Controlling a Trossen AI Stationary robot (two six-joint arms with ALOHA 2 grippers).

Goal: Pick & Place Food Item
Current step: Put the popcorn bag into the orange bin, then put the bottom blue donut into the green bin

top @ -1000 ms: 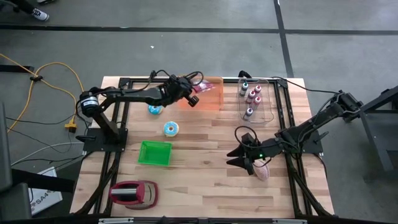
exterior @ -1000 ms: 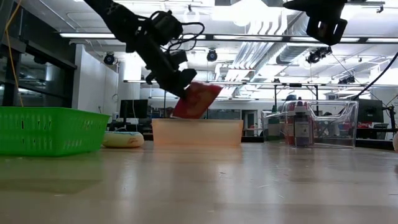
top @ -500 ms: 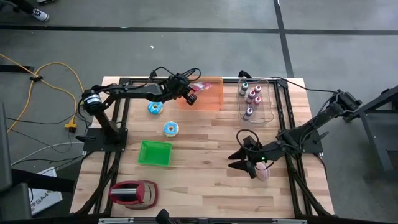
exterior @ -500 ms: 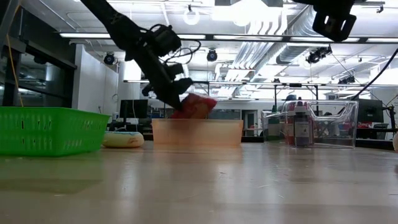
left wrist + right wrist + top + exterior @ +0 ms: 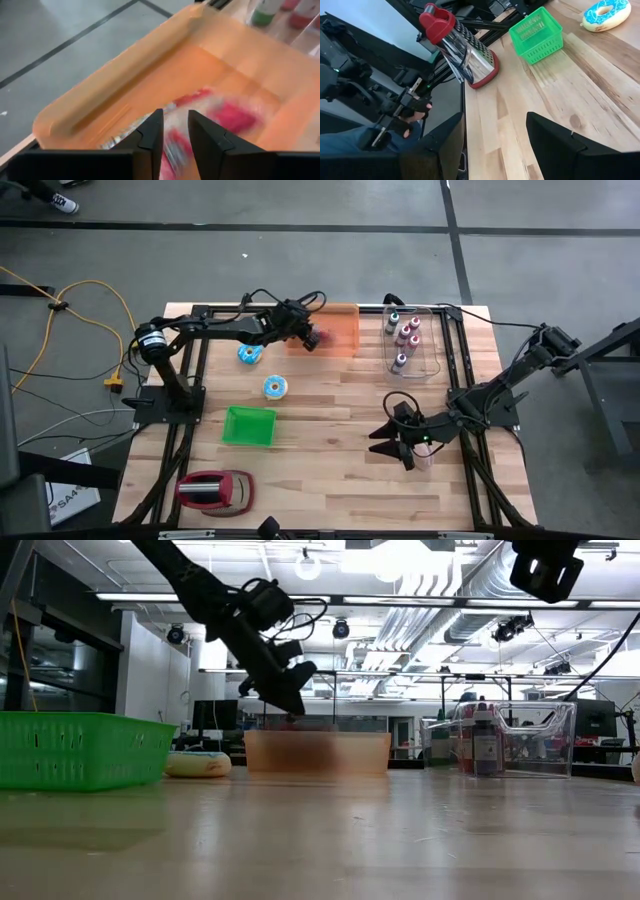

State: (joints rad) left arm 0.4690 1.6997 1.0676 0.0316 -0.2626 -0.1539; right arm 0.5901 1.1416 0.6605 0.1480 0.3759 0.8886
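A red and pink food packet lies blurred inside the orange bin at the table's far middle. My left gripper hangs just above the bin's left part. Its fingers are a little apart, nothing is between them, and the packet shows below. My right gripper stands open above the table's near right, with nothing between its fingers. A pinkish thing lies on the table under that arm, partly hidden.
Two blue doughnuts lie left of centre. A green basket and a red-handled grater stand nearer. A clear bin of bottles is right of the orange bin. A person's hand shows beyond the table edge.
My left gripper has gone down toward the orange bin with the packet tilted below its fingers, then let go. The packet has dropped from above the rim into the bin and no longer shows over the rim in the low view.
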